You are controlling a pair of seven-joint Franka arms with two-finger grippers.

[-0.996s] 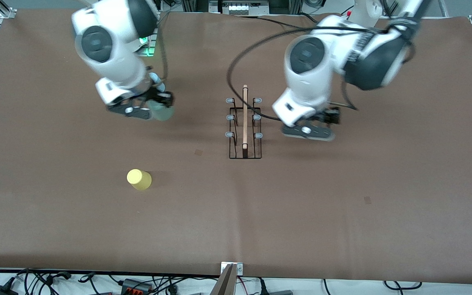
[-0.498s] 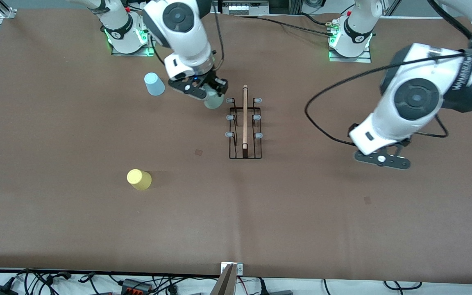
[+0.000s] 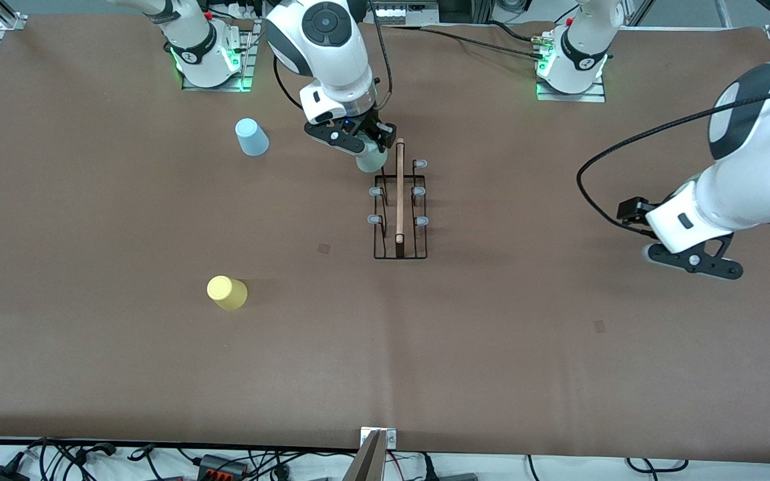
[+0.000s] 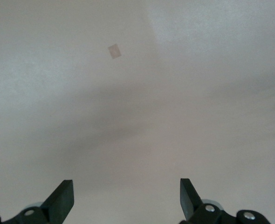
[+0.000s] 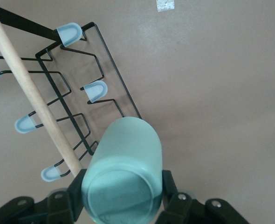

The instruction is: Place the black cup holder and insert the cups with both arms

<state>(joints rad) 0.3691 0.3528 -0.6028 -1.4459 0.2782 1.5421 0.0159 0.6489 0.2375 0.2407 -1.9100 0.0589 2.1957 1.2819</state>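
Note:
The black cup holder [image 3: 399, 200] stands upright mid-table, its wooden rod pointing toward the front camera, with no cups on its prongs. My right gripper [image 3: 370, 150] is shut on the mint green cup [image 3: 371, 160] and holds it over the rack's end farthest from the camera. In the right wrist view the cup [image 5: 123, 168] sits between the fingers of my right gripper [image 5: 123, 198], beside the rod [image 5: 32, 93] and close to a capped prong [image 5: 94, 90]. The blue cup [image 3: 251, 136] and the yellow cup [image 3: 226, 292] stand upside down toward the right arm's end. My left gripper [image 3: 692, 262] [image 4: 127, 200] is open and empty over bare table.
The brown table cover [image 3: 492, 347] has two small square marks [image 3: 324, 248] [image 3: 599, 326]. The arm bases [image 3: 208, 57] [image 3: 575, 57] stand at the edge farthest from the camera. Cables [image 3: 224, 461] lie below the edge nearest it.
My right gripper carried the mint cup from near the blue cup to the rack's end. My left arm swung away from the rack toward its own end of the table.

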